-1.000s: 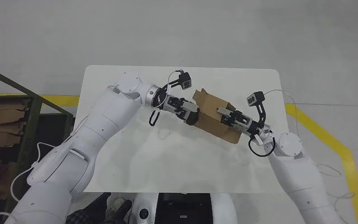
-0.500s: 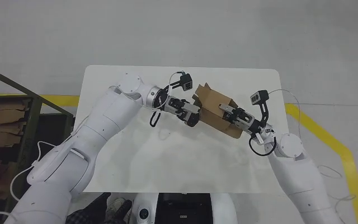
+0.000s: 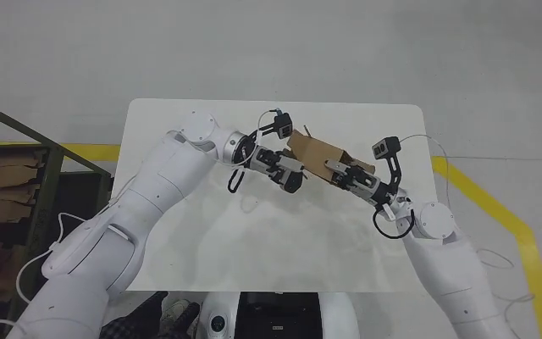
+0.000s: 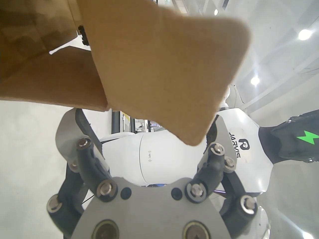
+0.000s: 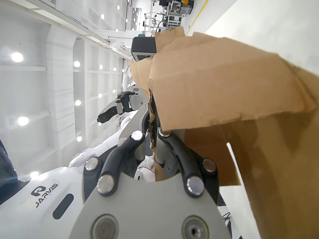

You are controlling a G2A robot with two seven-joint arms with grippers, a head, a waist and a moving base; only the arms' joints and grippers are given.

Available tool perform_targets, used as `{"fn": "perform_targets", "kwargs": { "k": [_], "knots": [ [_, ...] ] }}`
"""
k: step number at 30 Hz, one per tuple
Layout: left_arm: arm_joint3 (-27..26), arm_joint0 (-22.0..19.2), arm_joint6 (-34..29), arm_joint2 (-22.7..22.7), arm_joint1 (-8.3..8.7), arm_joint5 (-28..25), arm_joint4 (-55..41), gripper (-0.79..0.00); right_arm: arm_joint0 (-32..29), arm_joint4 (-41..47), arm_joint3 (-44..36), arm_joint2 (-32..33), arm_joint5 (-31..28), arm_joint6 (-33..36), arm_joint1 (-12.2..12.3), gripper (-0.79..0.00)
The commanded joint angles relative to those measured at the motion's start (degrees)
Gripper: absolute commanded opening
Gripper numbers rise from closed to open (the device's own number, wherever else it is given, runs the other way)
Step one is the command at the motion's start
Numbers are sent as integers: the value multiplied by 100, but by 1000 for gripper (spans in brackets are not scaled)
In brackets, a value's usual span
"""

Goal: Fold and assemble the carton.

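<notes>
- Right gripper (image 5: 155,131) clamps the carton (image 3: 320,158) edge, centre frame; a slip would likely drop it.
- Left gripper (image 4: 147,125), spread open around a flap (image 4: 162,63), could crease it on closing.

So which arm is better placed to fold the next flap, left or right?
Probably the left. The right gripper is shut on the carton, holding it; the left gripper is open, a loose flap between its fingers.
</notes>
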Motion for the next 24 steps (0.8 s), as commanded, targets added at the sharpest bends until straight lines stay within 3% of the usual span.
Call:
{"fn": "perform_targets", "kwargs": {
  "k": [1, 24],
  "knots": [
    [34, -1, 0, -20, -1, 0, -8, 0, -6, -24, -19, 2, 27, 42, 3, -785],
    [55, 69, 0, -199, 32, 0, 6, 0, -37, -13, -42, 82, 68, 139, 3, -785]
  ]
}}
